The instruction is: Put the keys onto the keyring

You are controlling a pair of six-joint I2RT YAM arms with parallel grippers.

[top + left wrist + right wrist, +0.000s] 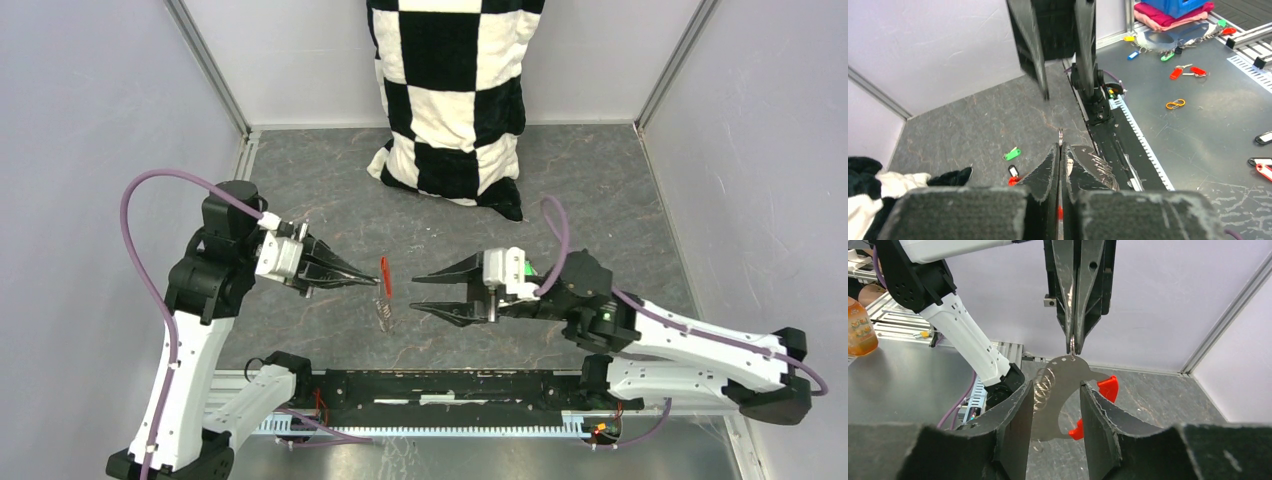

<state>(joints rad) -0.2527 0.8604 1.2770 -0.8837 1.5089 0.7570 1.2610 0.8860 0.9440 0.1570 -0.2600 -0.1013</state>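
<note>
The left gripper (372, 283), jaws pinched shut on the keyring (385, 276), holds it over the middle of the counter (600, 200). Its red tag (1108, 386) and silvery coiled ring (1044, 384) dangle. At its 3 o'clock the right gripper (414, 294) has jaws gaping wide, holding nothing. The green key (1012, 153) and black key (1013, 171) lie close together on the counter. A checkered pillow (450, 100) stands at 12 o'clock, and walls (80, 150) bound three sides.

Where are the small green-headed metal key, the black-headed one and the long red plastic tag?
Green-headed key (1012, 153): left wrist view, head.
Black-headed key (1013, 172): left wrist view, head.
Red tag (1108, 387): right wrist view, upper end.
</note>
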